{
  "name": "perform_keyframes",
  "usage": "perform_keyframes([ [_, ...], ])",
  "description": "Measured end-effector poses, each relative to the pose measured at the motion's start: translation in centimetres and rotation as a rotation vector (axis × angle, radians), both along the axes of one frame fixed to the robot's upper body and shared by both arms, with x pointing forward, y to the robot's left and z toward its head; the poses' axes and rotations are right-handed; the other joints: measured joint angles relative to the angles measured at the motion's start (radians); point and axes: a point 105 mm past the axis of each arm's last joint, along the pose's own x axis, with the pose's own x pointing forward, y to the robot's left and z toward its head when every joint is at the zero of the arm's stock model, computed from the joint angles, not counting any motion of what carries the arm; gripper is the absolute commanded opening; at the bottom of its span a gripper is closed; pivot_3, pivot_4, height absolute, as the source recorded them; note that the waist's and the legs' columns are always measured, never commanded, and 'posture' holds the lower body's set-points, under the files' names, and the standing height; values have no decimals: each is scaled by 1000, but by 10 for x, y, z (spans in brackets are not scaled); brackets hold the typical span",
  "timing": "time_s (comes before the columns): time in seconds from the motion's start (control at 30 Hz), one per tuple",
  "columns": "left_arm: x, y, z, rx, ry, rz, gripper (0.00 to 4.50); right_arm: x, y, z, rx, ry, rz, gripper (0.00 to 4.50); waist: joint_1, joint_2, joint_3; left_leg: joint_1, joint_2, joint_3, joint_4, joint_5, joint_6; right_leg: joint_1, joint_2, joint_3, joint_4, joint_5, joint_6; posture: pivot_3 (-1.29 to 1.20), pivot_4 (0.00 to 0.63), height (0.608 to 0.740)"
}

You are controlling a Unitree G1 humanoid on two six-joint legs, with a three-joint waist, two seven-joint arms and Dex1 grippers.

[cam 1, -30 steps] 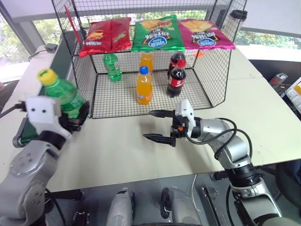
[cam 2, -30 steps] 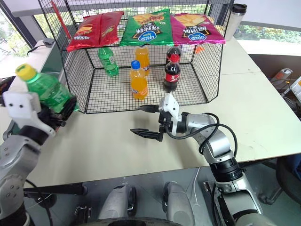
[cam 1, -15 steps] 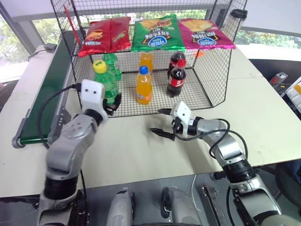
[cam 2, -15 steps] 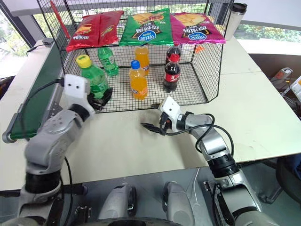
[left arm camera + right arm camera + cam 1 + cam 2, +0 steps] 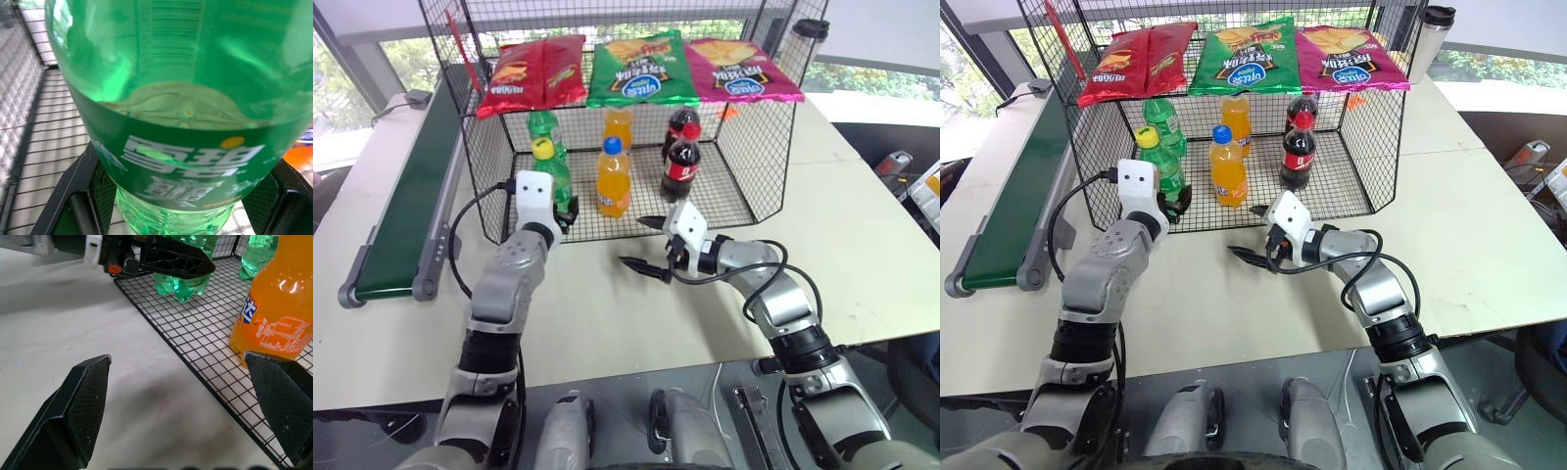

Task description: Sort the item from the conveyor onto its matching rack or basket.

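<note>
Bottle w/ yellow cap is upright, squeezed in the left gripper, just inside the rack front edge. Conveyor lies off to that gripper's left. Right gripper is spread wide, holding nothing, just in front of the rack, near the orange bottle.

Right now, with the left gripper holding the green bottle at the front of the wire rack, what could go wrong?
Two risks. The yellow-capped green soda bottle, clamped in the left gripper, is close to the orange soda bottle and the other green bottle; a sideways drift might topple one. It also looks to hang just above the wire rack's grid floor, so releasing early may tip it.
</note>
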Motion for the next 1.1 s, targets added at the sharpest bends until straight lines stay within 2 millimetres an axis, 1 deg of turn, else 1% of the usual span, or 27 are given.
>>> perform_keyframes([
  [0.2,5,5,-7,-22,5,34,2748,2,0,0,7,-3,-17,4500,0,0,0,0,0,0,0,0,0,0,0,0,0,0,0,0,150,740],
  [0.23,5,6,-8,-22,9,35,3548,2,0,0,8,-4,-18,4500,0,0,0,0,0,0,0,0,0,0,0,0,0,0,0,0,150,740],
  [0.27,5,6,-10,-24,12,36,3780,2,0,0,8,-4,-18,4500,0,0,0,0,0,0,0,0,0,0,0,0,0,0,0,0,150,740],
  [0.3,5,6,-10,-28,10,37,4171,2,0,0,8,-4,-18,4500,0,0,0,0,0,0,0,0,0,0,0,0,0,0,0,0,150,740],
  [0.33,5,5,-8,-35,-4,37,4442,2,0,0,8,-4,-18,4500,0,0,0,0,0,0,0,0,0,0,0,0,0,0,0,0,150,740],
  [0.4,6,5,-3,-36,-26,37,4442,2,0,0,8,-4,-19,4500,0,0,0,0,0,0,0,0,0,0,0,0,0,0,0,0,150,740],
  [0.57,6,5,2,-26,-43,37,4442,1,0,0,8,-3,-18,4500,0,0,0,0,0,0,0,0,0,0,0,0,0,0,0,0,150,740],
  [0.63,4,5,9,-24,-70,37,4442,1,0,0,7,-3,-17,4500,0,0,0,0,0,0,0,0,0,0,0,0,0,0,0,0,150,740],
  [0.7,0,6,24,-20,-116,38,4442,1,0,0,7,-2,-15,4500,0,0,0,0,0,0,0,0,0,0,0,0,0,0,0,0,150,740],
  [0.73,-4,8,33,-13,-142,40,4442,1,0,0,7,-2,-14,4500,0,0,0,0,0,0,0,0,0,0,0,0,0,0,0,0,150,740],
  [0.83,-17,13,44,19,-170,37,4442,0,-1,-1,5,3,-10,4500,-3,0,0,1,0,0,0,0,0,0,0,0,1,0,0,0,150,740],
  [1.0,-48,23,43,39,-134,40,4442,-1,-1,-4,5,13,-2,4500,-3,0,0,1,0,0,0,0,0,0,0,0,1,0,0,0,150,740],
  [1.1,-71,23,34,56,-93,3,4442,-2,-1,-4,5,14,0,4500,-2,0,0,1,0,0,0,0,0,1,0,0,1,0,0,0,150,740],
])
